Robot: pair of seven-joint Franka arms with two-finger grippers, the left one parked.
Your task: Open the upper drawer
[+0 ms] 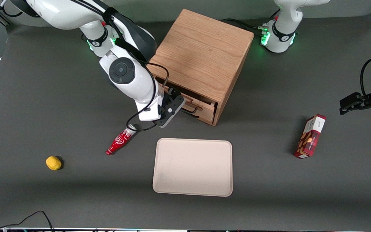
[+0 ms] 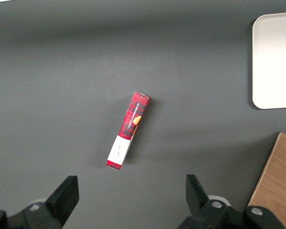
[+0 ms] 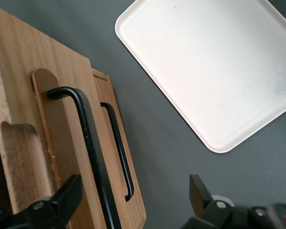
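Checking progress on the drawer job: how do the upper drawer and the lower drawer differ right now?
The upper drawer is pulled out a little; the lower drawer sits flush in the cabinet. The gripper hangs with open jaws above the upper drawer's handle; the lower drawer's handle is untouched. Both are light oak with black wire handles.

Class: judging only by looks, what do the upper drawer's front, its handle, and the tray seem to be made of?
Upper drawer: light oak-like wood, grain visible, matte. Handle: probably black-coated metal, thin with soft sheen. Tray: cream, matte, perhaps plastic or moulded fibre. The hand hangs above that handle, open.
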